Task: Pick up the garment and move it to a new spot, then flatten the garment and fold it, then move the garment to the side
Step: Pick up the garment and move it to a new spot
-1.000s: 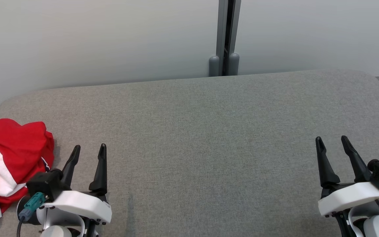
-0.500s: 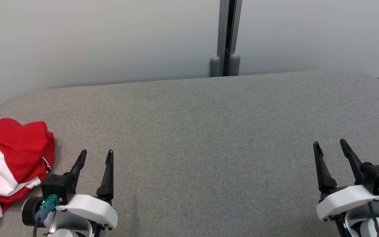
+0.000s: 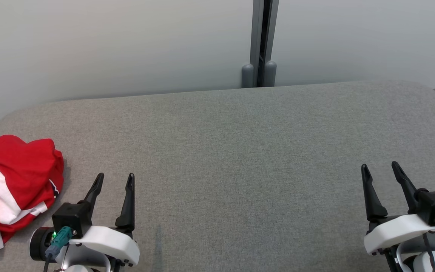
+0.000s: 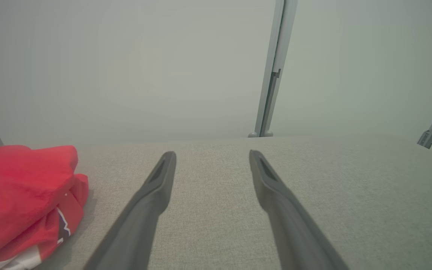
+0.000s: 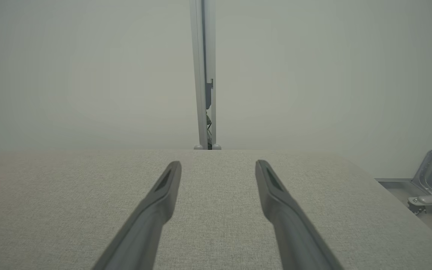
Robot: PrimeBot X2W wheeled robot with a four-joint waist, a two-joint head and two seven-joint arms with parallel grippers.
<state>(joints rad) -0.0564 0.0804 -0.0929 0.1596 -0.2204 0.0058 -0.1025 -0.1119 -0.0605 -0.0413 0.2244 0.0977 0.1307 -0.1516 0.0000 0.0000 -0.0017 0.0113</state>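
Head view shows a crumpled red and white cloth garment (image 3: 13,181) at the left edge of the grey fabric bench (image 3: 240,151). Just right of it the left claw (image 3: 115,175) is spread wide and empty. The right claw (image 3: 379,165), well apart on the right, is too.

A crumpled red garment with white stripes (image 3: 13,181) lies in a heap at the left edge of a wide grey fabric-covered surface with rounded corners (image 3: 232,151). The left gripper (image 3: 115,176), two long dark fingers on a white body, sits at the lower left just beside the garment and apart from it, its fingers spread and empty. The right gripper (image 3: 379,165) sits at the lower right, well apart from the garment, also spread with nothing between its fingers. Behind the surface stand pale wall panels (image 3: 108,49), joined by a grey vertical post (image 3: 263,37).
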